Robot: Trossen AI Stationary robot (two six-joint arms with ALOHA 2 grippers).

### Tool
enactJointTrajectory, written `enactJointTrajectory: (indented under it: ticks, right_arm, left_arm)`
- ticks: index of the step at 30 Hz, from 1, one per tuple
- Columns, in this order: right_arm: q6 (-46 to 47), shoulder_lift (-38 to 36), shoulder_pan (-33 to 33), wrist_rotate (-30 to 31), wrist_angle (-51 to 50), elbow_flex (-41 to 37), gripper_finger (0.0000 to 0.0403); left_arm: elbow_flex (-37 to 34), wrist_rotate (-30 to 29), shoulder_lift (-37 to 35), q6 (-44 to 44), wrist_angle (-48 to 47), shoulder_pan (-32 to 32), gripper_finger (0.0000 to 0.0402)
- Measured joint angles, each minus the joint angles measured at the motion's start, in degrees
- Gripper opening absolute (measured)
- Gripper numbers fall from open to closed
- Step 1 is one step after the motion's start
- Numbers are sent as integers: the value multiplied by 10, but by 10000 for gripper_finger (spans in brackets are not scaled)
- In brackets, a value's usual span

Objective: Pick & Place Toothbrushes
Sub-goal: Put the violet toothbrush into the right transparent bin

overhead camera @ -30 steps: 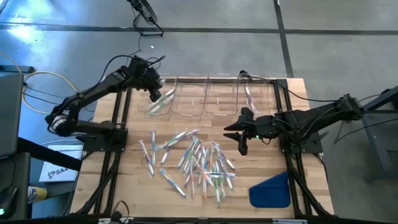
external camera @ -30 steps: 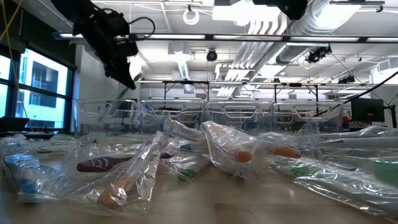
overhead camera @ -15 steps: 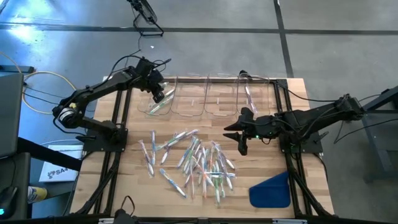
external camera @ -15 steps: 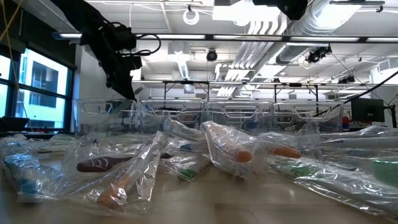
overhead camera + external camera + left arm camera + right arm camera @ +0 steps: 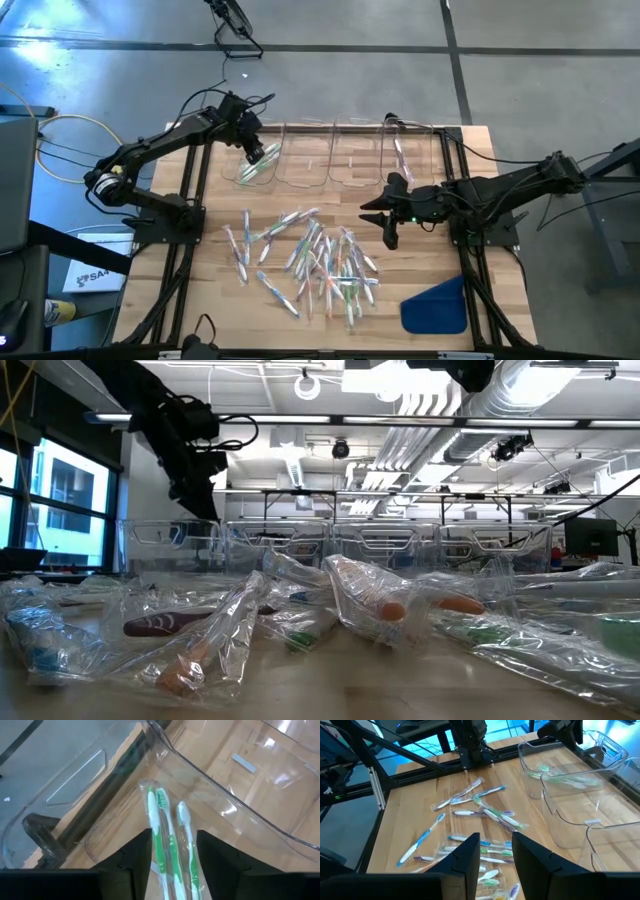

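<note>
The left gripper (image 5: pixel 252 150) hung over the leftmost of four clear plastic bins (image 5: pixel 258 158) lined up along the far edge of the pale wooden table (image 5: pixel 210 260). Its two dark fingers (image 5: pixel 131 854) stood apart, and nothing was pinched between them. Seen past those fingers, a clear packet of green-and-white toothbrushes (image 5: pixel 170 837) lay on the floor of that bin, with other green ones beside it.

The right gripper (image 5: pixel 388 222) hovered well above the table, just in front of the rightmost bin (image 5: pixel 408 155), at the right edge of the main heap. Its fingers (image 5: pixel 470 851) were parted with a gap between them, and they held nothing. A pinkish brush (image 5: pixel 400 155) lay in the bin behind it.

The rest of the thin wrapped toothbrushes (image 5: pixel 315 262), clear-sleeved with green, blue, purple and pink-orange colouring, lay scattered across the middle of the table, many crossing one another. A flat blue cloth-like piece (image 5: pixel 436 306) rested near the front right corner, apart from the heap. From table height the crinkled wrappers (image 5: pixel 330 610) filled the foreground, with the row of bins behind them.
</note>
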Motion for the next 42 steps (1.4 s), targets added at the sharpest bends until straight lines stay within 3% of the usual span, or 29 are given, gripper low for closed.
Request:
enactJointTrajectory:
  ticks: [10,18,24,29,42]
  right_arm:
    - [0,0,0,0,-1,0,106]
    - [0,0,0,1,-1,0,106]
    - [-2,0,0,2,-1,0,106]
    - [-2,0,0,2,-1,0,106]
    - [-28,0,0,2,-4,0,106]
  left_arm:
    - [0,9,0,5,-5,0,159]
    - [0,8,-17,61,-7,-11,159]
    - [-7,4,-77,87,49,-95,159]
    - [-30,-40,-144,88,121,-183,159]
    - [-68,-45,-293,137,139,-373,159]
